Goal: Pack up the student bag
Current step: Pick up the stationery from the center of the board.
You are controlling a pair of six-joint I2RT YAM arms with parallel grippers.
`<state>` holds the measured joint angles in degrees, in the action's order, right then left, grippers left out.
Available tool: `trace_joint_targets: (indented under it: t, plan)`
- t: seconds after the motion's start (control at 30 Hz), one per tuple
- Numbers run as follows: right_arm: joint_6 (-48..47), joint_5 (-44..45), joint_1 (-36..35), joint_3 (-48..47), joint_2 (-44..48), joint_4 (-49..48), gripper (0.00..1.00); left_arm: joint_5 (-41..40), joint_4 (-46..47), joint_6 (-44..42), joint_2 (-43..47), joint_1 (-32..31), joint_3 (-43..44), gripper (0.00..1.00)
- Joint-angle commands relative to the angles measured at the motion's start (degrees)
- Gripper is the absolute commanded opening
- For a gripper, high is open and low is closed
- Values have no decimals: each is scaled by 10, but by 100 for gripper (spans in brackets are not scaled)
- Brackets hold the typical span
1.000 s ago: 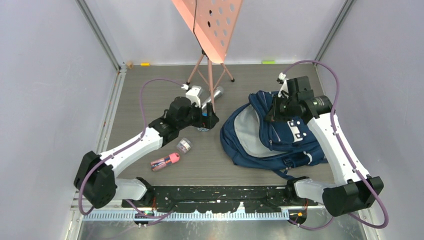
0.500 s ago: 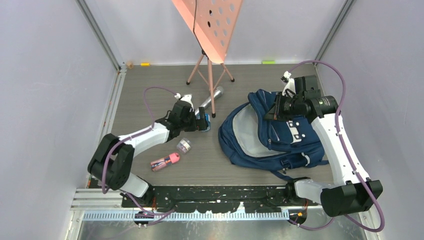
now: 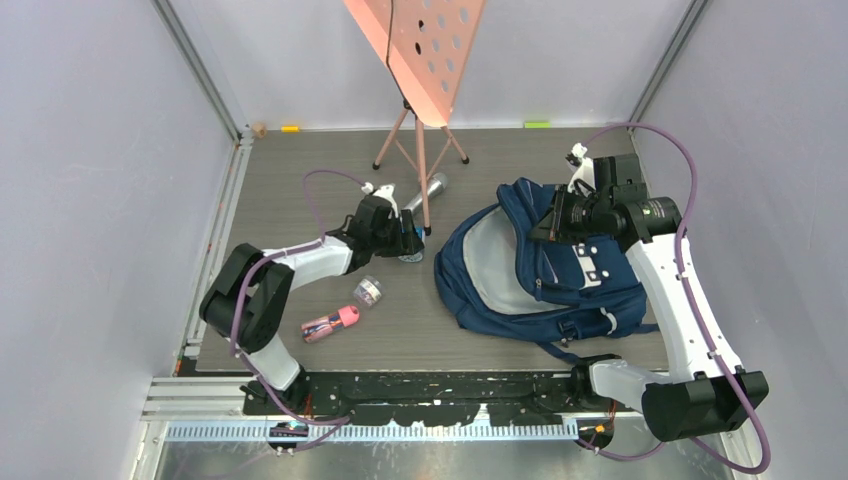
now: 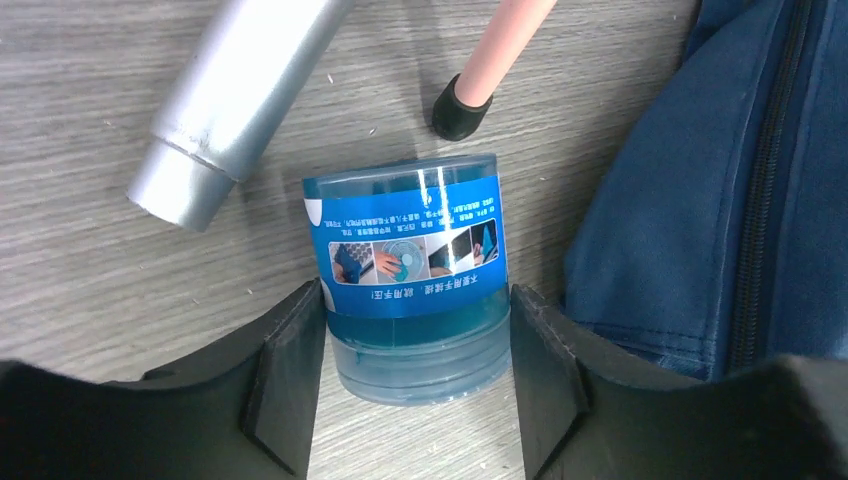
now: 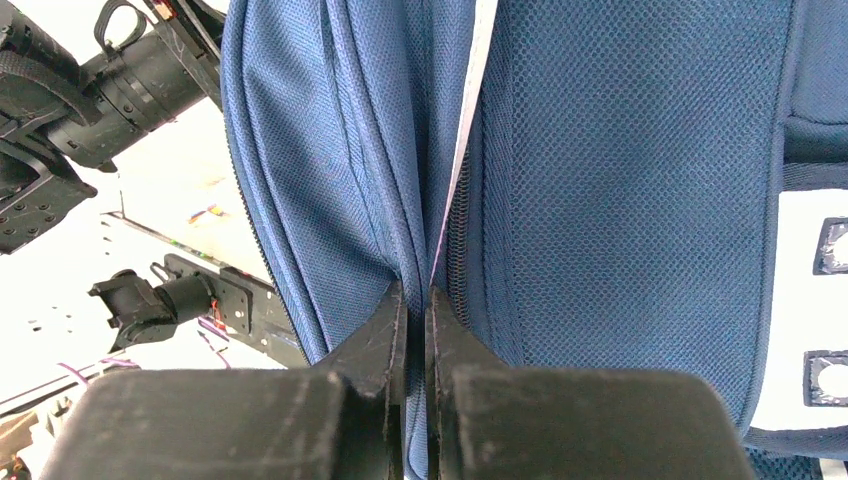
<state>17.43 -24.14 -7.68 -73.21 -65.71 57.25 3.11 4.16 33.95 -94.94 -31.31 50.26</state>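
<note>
Top view: student bag (image 3: 530,280) lying on R half of wood-grain tabletop (image 3: 290,180). Navy woven fabric, soft and slumped, grey lining showing at gaping main mouth, white patches on front. Contents can't be told from here. R gripper (image 3: 548,228) at bag's upper edge. L gripper (image 3: 412,240) low on tabletop just L of bag, beside smooth silver cylinder (image 3: 430,188) and a leg of salmon perforated stand (image 3: 420,50). Nearer arm bases: small clear round pot (image 3: 368,290) w/ pinkish bits inside, and pink-capped tube (image 3: 330,323) lying flat close by.

L wrist view: squat clear plastic jar (image 4: 415,280), round, blue glossy label w/ small photos and print, blue-green stuff inside. Black pads (image 4: 290,380) flush vs both sides of jar, no gap seen, so clamped on it. Silver cylinder just beyond on L, black rubber stand foot (image 4: 458,108) right behind jar. Bag's navy cloth w/ zip line at R edge.

R wrist view: black fingers (image 5: 380,330) together, pinching fold of bag's navy mesh-weave fabric beside thin grey strip. White patch w/ square eyelets at far R.
</note>
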Motion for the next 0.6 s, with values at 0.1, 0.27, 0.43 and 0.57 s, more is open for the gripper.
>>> trace_joint_targets:
  t: [0.1, 0.27, 0.43, 0.57]
  plan:
    - [31, -68, -2, -7, 30, -56, 1, 1, 40, -14, 72, 2, -40, 27]
    - [30, -68, -2, -8, 27, -57, 0, 7, 6, -44, 191, 1, -87, 20]
    - [30, -67, -2, -8, 30, -57, 1, 44, -55, -45, 315, -9, -99, 18]
    - [34, -66, -2, -6, 36, -59, 1, 59, -53, -14, 349, -51, -75, 16]
